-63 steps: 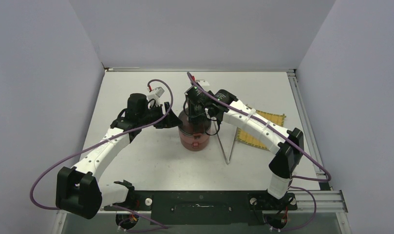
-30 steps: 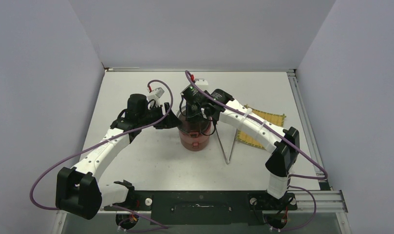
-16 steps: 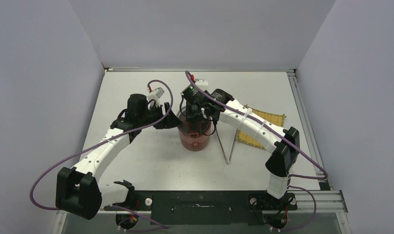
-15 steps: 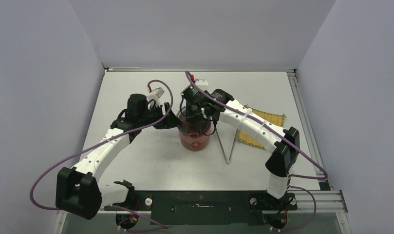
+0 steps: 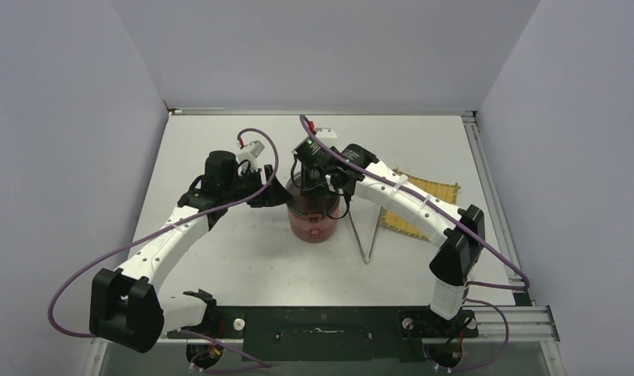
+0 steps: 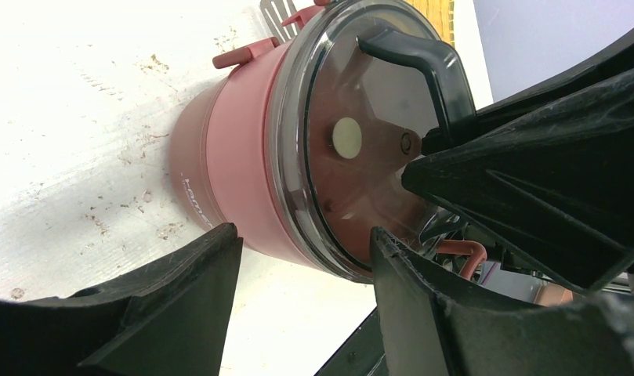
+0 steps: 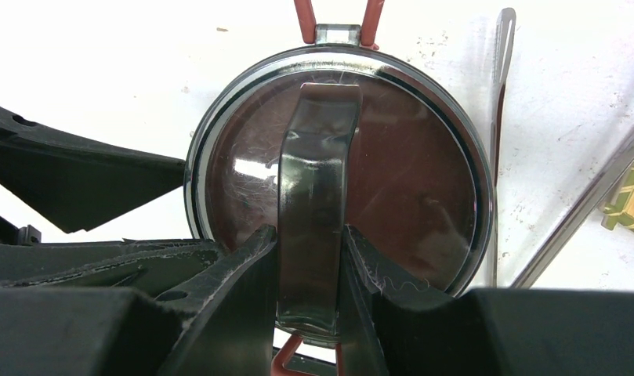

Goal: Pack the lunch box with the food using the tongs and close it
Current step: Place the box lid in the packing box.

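The dark-red lunch box stands mid-table with its dark see-through lid on top. My right gripper comes down from above and is shut on the lid's black handle. From the left, my left gripper stands open, its fingertips just short of the lunch box's side, near the lid rim. The silver tongs lie in a V on the table right of the lunch box, and they also show in the right wrist view. The food is hidden.
A yellow woven mat lies right of the tongs, under my right forearm. Red clasps stick out at the lunch box's rim. A small white block sits on my right wrist.
My right wrist shifted slightly toward the back over the lunch box two seconds ago and has held almost still since. The left arm has not moved.
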Robot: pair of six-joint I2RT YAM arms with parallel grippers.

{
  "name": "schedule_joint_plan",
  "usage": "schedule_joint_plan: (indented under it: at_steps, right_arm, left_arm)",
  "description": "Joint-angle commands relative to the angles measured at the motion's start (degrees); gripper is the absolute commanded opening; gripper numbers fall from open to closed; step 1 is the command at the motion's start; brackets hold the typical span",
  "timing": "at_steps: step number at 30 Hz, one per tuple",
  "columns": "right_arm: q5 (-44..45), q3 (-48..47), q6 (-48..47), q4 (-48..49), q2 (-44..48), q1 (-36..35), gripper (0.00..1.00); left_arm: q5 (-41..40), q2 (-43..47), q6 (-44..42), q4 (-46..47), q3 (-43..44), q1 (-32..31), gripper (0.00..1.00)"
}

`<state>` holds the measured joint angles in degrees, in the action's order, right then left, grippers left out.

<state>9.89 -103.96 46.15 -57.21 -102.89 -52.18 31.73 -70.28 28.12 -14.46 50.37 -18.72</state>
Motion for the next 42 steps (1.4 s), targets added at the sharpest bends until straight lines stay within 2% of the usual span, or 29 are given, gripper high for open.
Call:
schedule_joint_plan:
  at_steps: [1, 28, 31, 42]
  right_arm:
    - [1.4, 1.5, 0.1, -1.3, 3.3, -0.5, 0.05]
    - [1.8, 9.5, 2.9, 3.3, 5.2, -1.3, 0.06]
    - [2.1, 10.1, 3.0, 3.2, 5.4, -1.2, 0.10]
    - [5.8, 4.9, -0.7, 1.7, 5.7, -1.3, 0.39]
  left_arm:
    - [0.6, 1.4, -0.2, 0.9, 0.2, -0.1, 0.58]
    - [0.9, 1.2, 0.0, 1.1, 0.1, -0.2, 0.58]
    - [0.8, 1.1, 0.0, 1.1, 0.0, -0.3, 0.59]
    - [-1.2, 1.4, -0.6, 0.7, 1.3, -0.3, 0.61]
